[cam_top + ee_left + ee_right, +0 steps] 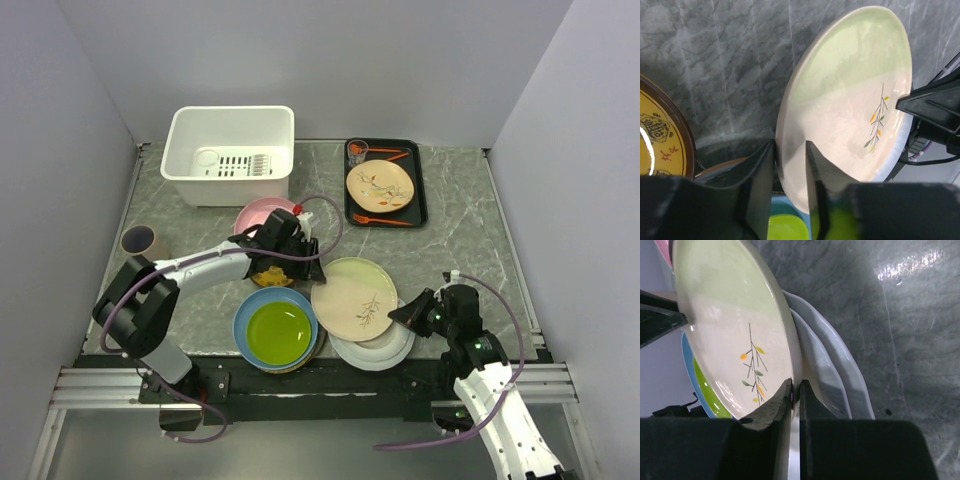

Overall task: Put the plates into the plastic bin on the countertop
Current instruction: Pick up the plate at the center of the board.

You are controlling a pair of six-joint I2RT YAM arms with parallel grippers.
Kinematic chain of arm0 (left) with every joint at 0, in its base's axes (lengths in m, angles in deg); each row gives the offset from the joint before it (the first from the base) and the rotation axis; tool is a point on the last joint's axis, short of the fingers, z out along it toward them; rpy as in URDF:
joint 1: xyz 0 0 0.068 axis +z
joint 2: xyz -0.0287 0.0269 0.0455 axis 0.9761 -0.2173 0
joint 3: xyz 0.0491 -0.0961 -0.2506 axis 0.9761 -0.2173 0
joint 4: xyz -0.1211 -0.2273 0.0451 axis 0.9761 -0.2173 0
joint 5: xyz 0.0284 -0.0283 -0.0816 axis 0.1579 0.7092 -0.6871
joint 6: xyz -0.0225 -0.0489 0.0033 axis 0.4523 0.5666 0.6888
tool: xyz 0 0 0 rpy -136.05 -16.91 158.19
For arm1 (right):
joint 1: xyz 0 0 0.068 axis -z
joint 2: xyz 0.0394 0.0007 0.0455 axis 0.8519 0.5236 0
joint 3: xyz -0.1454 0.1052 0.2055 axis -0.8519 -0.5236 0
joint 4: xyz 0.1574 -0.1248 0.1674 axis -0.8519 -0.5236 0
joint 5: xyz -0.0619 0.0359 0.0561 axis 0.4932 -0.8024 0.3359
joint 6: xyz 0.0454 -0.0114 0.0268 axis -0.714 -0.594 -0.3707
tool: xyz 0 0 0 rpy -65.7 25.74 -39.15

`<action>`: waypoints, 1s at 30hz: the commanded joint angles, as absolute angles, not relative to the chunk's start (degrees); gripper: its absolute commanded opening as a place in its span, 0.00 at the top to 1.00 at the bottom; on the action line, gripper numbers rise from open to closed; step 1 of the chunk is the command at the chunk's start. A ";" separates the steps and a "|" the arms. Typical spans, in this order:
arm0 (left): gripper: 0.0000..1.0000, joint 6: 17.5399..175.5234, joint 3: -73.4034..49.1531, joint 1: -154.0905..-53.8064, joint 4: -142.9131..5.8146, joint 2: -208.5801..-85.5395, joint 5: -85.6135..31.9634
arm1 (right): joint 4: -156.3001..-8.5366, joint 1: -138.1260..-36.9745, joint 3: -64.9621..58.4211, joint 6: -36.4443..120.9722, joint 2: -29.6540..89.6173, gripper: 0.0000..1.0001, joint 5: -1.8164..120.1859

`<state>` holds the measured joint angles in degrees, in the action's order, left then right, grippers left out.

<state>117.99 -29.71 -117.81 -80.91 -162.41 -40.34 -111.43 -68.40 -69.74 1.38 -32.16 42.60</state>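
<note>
The left end effector (790, 145) is open around one rim of the cream-and-green sprig plate (353, 298), and the right end effector (795, 385) is clamped on the opposite rim. The right pinch is plain only in the right wrist view. The overhead alone shows the plastic bin (225, 185) at the bench's (460, 240) far-left corner, with the pink plate (258, 212) just before it and the black tray to the right.
</note>
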 commanded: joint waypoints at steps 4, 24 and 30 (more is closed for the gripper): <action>0.59 119.23 -28.13 -122.09 -73.91 -166.22 -52.22 | -108.37 -68.88 -73.19 2.15 -31.68 0.97 44.06; 0.99 118.26 -26.02 -122.71 -76.63 -161.93 -55.13 | -105.56 -68.79 -73.28 0.74 -34.75 0.80 42.30; 0.99 118.61 -27.08 -122.27 -75.40 -160.34 -57.05 | -104.85 -68.79 -72.31 1.53 -33.96 0.75 42.92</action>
